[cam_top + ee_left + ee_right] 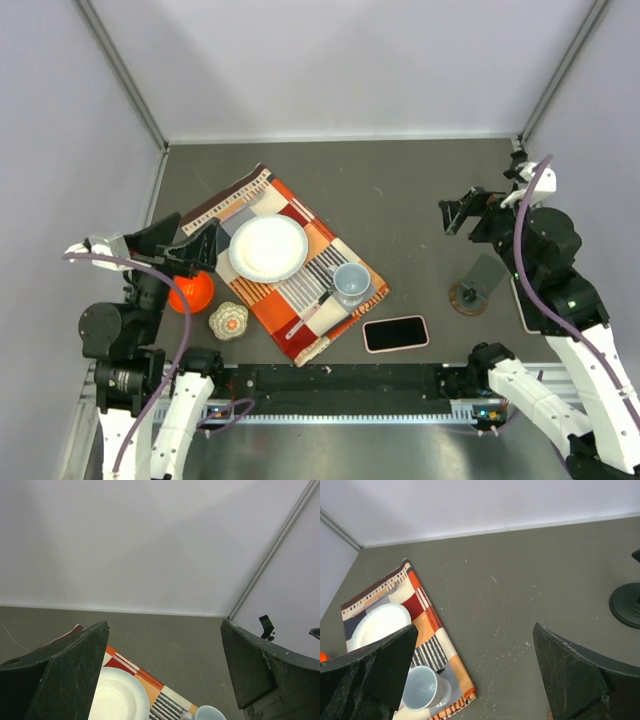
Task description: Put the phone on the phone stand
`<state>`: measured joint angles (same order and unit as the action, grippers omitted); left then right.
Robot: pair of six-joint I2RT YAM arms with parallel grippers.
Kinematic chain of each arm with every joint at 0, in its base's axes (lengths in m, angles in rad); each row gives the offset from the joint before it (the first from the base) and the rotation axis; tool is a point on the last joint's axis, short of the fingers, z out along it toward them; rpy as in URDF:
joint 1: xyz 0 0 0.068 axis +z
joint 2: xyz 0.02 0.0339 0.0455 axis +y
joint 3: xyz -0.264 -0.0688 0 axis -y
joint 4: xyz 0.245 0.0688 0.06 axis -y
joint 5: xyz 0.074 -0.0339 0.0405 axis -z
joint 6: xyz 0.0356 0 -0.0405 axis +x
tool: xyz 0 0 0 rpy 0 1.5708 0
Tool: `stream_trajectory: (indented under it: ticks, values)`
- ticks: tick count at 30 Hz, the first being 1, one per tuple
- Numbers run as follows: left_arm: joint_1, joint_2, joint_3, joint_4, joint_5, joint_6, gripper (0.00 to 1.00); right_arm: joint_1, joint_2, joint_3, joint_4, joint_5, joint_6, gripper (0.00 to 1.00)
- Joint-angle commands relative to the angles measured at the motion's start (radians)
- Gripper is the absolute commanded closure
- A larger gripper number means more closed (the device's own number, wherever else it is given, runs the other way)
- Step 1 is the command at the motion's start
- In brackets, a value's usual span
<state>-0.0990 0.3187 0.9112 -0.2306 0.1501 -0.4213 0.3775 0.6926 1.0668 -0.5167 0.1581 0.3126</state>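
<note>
Inspection finds the task not yet started in substance. The phone (395, 333) lies flat, dark face up, on the worktop (400, 200) near its front edge. It sits just beside the near corner of the striped placemat (300, 318). It is apart from the phone stand (472, 290), which stands to its right and a little farther back with nothing on it. The left gripper (185, 243) hangs over the left end of the placemat, jaws spread wide and holding nothing; the left wrist view confirms an empty gap. The right gripper (461, 212) is raised beyond the stand, likewise wide apart and empty. Its wrist view shows the cup, the placemat's edge and bare worktop between the fingers and only the stand's round base at the right margin. Neither wrist view shows the phone. Also present are a white plate (267, 248) and a cup (350, 282) on the placemat, and an orange object (190, 292) and a small patterned object (228, 320) off its left edge. None obstructs the phone. In my judgement the step in hand is the approach to the phone, and the right arm looks better placed for it. The next move calls for carrying a gripper toward the front edge, lowering it over the phone and setting the fingers across its narrow width. A thin slab lying flat offers little edge to catch, so the descent must be low and square.
</note>
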Motion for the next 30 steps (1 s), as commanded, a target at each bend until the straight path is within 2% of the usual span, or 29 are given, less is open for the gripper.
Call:
stream_trajectory:
  ticks: [1,10,15,19,23,26,30]
  values:
    - [-0.004,0.051,-0.012,0.063,0.052,-0.017,0.01,-0.003,0.051,-0.034,0.015,-0.020,0.051,0.01]
    - [-0.007,0.154,-0.078,0.050,0.166,-0.013,0.01,-0.005,0.191,-0.087,-0.040,-0.051,0.102,0.01]
    - [-0.013,0.207,-0.094,0.027,0.198,0.019,0.01,-0.005,0.182,-0.087,-0.127,0.132,0.109,0.01]
    - [-0.019,0.215,-0.106,0.010,0.180,0.049,0.01,-0.006,0.156,-0.116,-0.198,0.214,0.181,0.01]
    - [-0.028,0.214,-0.126,0.007,0.158,0.067,0.01,-0.008,0.139,-0.117,-0.333,0.386,0.270,0.01]
    - [-0.042,0.215,-0.136,0.007,0.140,0.081,0.01,-0.049,0.119,-0.128,-0.408,0.429,0.335,0.01]
    - [-0.064,0.209,-0.143,0.004,0.117,0.105,0.01,-0.199,0.087,-0.157,-0.454,0.405,0.393,0.01]
